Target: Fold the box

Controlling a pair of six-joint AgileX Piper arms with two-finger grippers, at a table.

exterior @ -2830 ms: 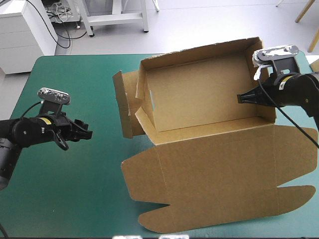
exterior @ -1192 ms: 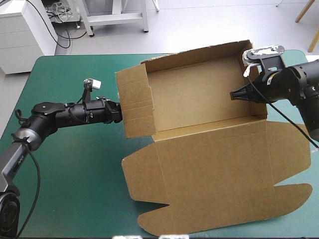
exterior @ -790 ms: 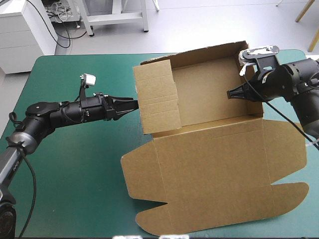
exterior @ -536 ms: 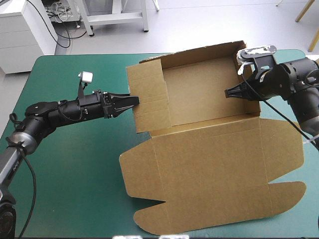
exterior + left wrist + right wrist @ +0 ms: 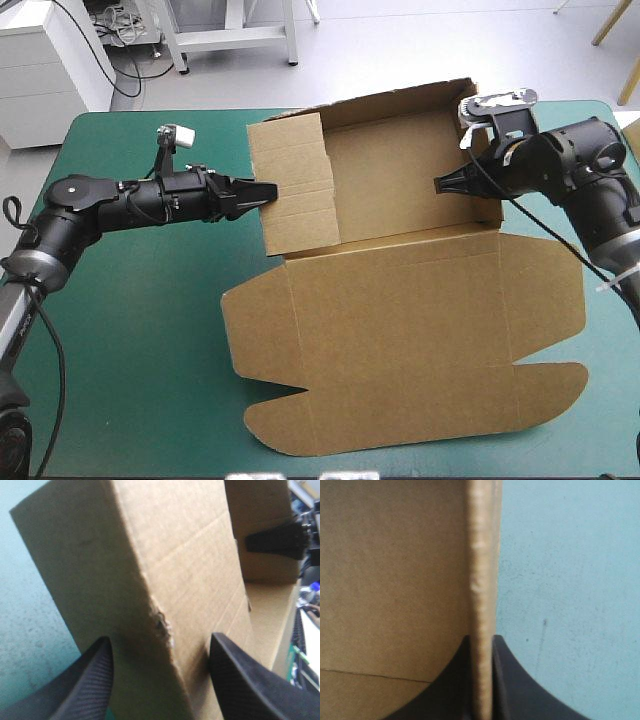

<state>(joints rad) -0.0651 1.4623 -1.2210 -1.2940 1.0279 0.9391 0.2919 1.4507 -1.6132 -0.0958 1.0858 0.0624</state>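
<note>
The brown box point(image 5: 400, 180) stands as an open tray at the table's far middle, its wide lid point(image 5: 400, 340) lying flat toward the near edge. My left gripper point(image 5: 262, 192) reaches in from the left, its fingers open around the upright left side wall point(image 5: 295, 185). In the left wrist view that wall point(image 5: 165, 570) fills the gap between the left gripper point(image 5: 160, 640). My right gripper point(image 5: 440, 185) is shut on the box's right wall point(image 5: 490, 190); the right wrist view shows the board's edge point(image 5: 481, 555) pinched in the right gripper point(image 5: 481, 640).
The teal-green cover point(image 5: 130, 330) runs from the box to the table's left and near edges. The lid's rounded flaps point(image 5: 290, 430) reach close to the near edge. The right gripper point(image 5: 275, 537) shows far across the tray in the left wrist view.
The left arm swung in from the left and pressed the loose left side wall upright. The whole box slid left, with the right gripper still holding the right wall.
</note>
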